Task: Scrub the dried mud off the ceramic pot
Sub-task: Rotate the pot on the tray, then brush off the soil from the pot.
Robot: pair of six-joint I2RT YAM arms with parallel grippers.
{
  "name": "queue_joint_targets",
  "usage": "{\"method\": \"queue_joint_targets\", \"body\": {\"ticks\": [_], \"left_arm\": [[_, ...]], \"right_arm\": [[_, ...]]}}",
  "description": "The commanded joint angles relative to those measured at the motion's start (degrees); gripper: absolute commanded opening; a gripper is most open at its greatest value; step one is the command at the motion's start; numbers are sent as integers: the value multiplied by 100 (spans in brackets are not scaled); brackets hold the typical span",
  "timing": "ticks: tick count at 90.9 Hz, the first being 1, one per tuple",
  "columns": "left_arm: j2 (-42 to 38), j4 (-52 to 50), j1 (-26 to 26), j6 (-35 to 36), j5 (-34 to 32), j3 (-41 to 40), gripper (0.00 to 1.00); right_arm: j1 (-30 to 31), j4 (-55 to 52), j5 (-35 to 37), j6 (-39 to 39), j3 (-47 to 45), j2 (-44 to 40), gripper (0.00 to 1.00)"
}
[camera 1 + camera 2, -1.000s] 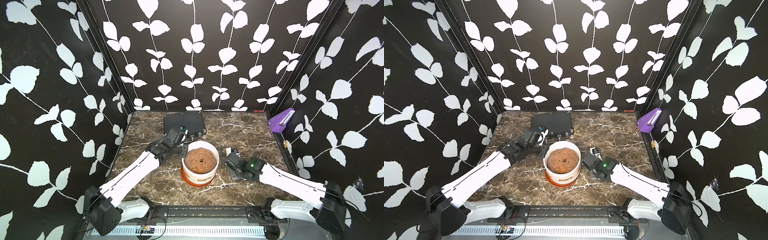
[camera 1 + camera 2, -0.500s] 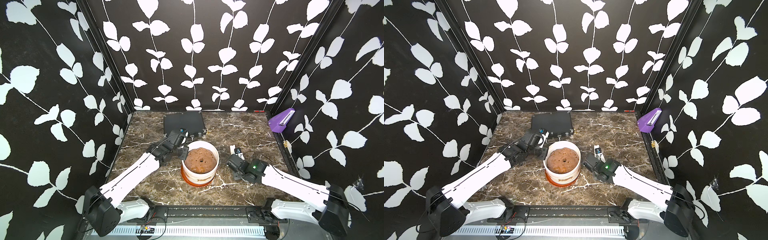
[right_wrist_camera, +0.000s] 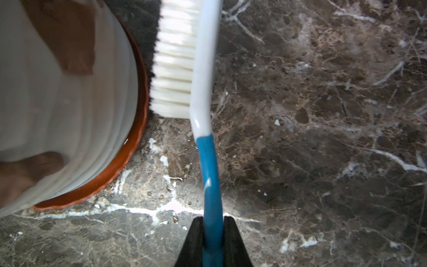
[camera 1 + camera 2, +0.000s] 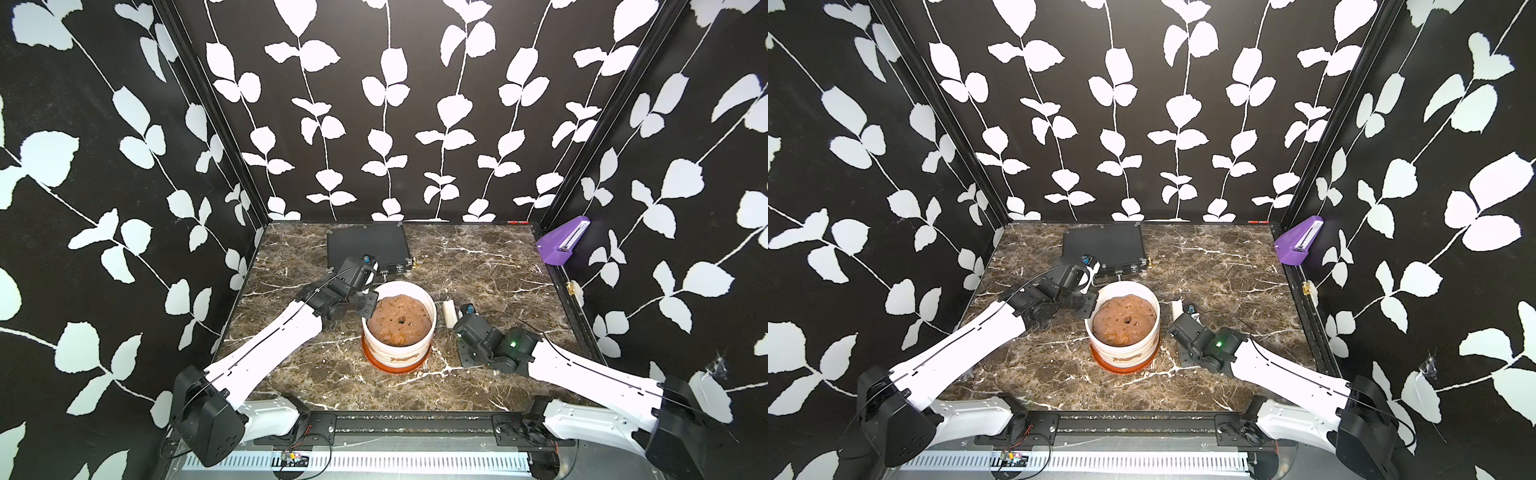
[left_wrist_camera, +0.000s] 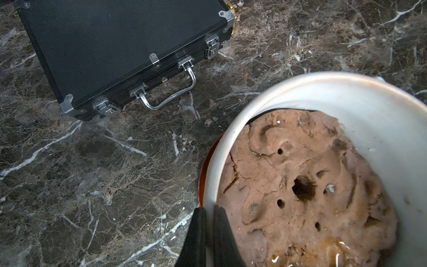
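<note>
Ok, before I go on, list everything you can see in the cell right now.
ceramic pot: one, white, table centre.
saucer: one, orange-brown, under the pot.
dried mud: several smears, reddish-brown, pot's outer wall.
mound: one, brown, lumpy, inside the pot.
brush: one, blue-white handle, white bristles, beside the saucer.
case: one, black, closed, behind the pot.
fixture: one, purple, right wall.
table: one, brown marble.
left gripper: black, jaws shut on pot rim.
right gripper: black, jaws shut on brush handle.
</note>
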Motion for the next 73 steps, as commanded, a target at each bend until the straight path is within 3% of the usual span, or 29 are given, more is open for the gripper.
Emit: {"method": "queue_joint_targets", "body": {"ticks": [1, 14, 73], "left_arm": [[129, 118, 47, -47, -146, 73, 0], [97, 128, 41, -67, -135, 39, 0], [-34, 284, 49, -200, 144, -84, 0]], "right_arm": [[27, 218, -251, -25, 135, 126, 0], [-13, -71, 64, 109, 248, 293, 0], [-73, -196, -410, 182, 565, 574, 0]]}}
